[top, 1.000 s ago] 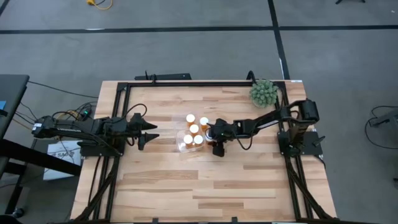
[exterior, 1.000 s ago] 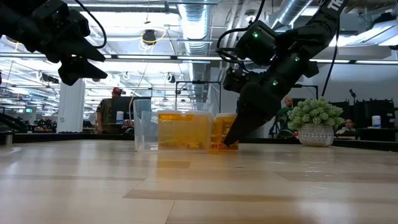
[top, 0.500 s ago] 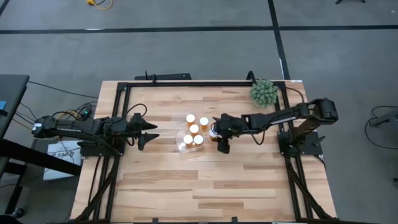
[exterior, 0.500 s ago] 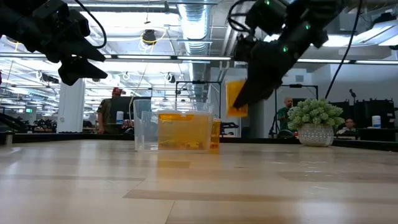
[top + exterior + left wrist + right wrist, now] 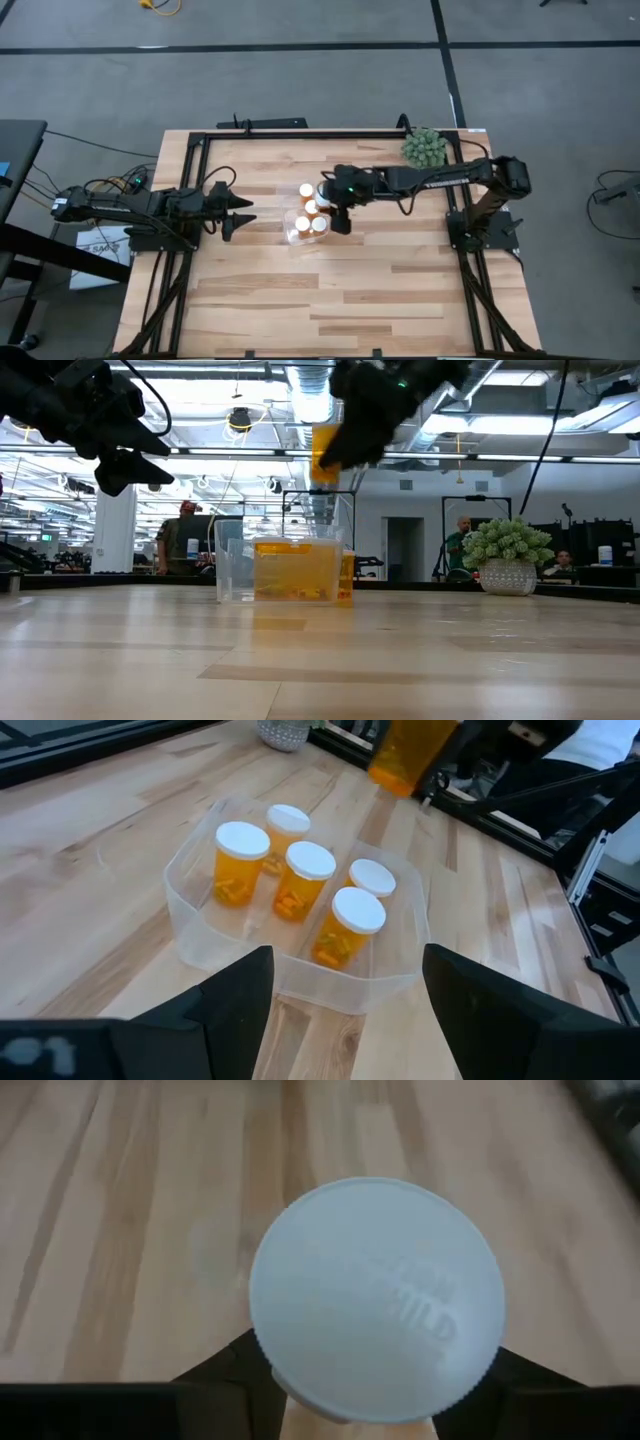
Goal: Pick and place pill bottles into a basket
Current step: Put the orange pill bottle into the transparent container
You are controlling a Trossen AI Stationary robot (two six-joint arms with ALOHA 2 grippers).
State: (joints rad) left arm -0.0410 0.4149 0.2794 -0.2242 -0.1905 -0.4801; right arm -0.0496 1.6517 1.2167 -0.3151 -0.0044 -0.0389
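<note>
Up above the basket (image 5: 190,935) hangs the sixth pill bottle (image 5: 325,455), an orange cylinder held well off the wood, and from the side it sits roughly over the bin's far-right part. It looks a light thing to carry: thin translucent plastic, stiff enough not to buckle, with what seem to be a few loose pills inside that might rattle and shift its weight a little. The smooth round wall is likely slippery, so I'd judge the sides of the body, just under the white cap (image 5: 377,1300), to be the sensible place to pinch, which is about where the right gripper (image 5: 360,1380) has it, fingers closed against the bottle with the cap facing its wrist camera. Five more bottles (image 5: 305,880) stand upright in the clear bin, caps up, crowded close together, leaving room mostly at the edge nearer the left gripper. The bin itself looks flimsy and light, so a bottle dropped from height could tip its neighbours or nudge the bin. Over at the table's left edge the left gripper (image 5: 240,212) waits, fingers spread wide and empty, pointed toward the basket but well apart from it.
</note>
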